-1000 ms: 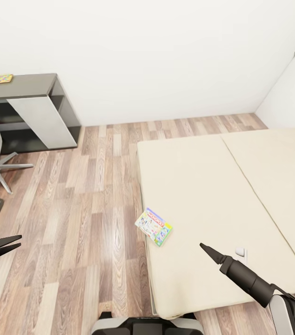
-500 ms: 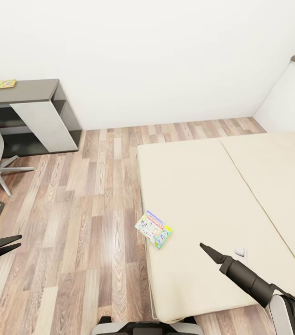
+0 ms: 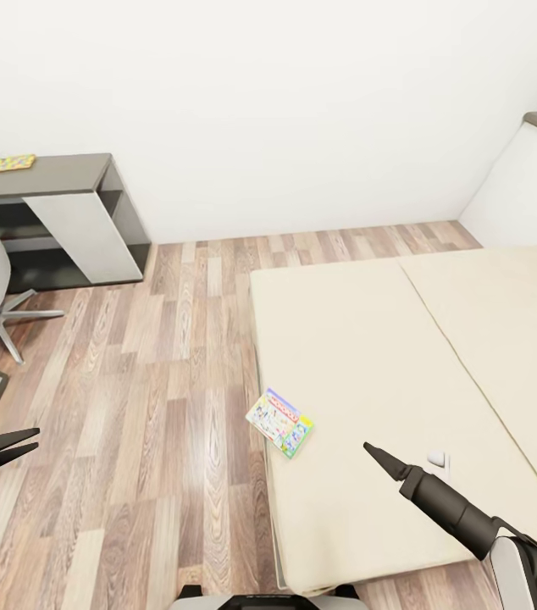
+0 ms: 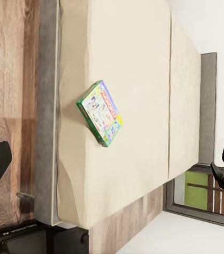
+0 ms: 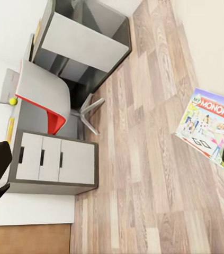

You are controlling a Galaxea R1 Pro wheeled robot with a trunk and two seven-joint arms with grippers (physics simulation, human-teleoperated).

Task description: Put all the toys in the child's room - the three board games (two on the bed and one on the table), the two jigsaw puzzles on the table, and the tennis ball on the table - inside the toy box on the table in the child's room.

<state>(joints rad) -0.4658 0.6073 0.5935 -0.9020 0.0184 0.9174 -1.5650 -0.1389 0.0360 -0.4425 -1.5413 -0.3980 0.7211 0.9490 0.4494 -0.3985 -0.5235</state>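
Left gripper (image 3: 16,445): black tapered fingers spread, nothing between them, held above the wood-plank floor (image 3: 158,407) at the head view's left edge. Right gripper (image 3: 373,453): a dark pointed tip on a black cylindrical arm, held over the bed (image 3: 404,356); in the right wrist view its two fingers sit at opposite edges of the picture, spread and empty.

Board game (image 3: 279,422): a flat rectangular box with a pale, green-edged lid printed "MONOPOLY", lying flat on the bed's near left edge, one corner reaching the mattress border. It also shows in the left wrist view (image 4: 100,112) and the right wrist view (image 5: 209,127).

Bed: a smooth beige mattress in two panels joined by a seam. A small white object (image 3: 439,461) rests on it just beside the right arm.

Dark grey side cabinet (image 3: 65,216): boxy, open shelves, one pale panel; a small flat multicoloured item (image 3: 13,162) lies on top.

Right wrist view: a grey shell chair with red seat (image 5: 45,103), pale drawers (image 5: 53,159), and a small yellow-green tennis ball (image 5: 12,100) on the worktop (image 5: 12,84).
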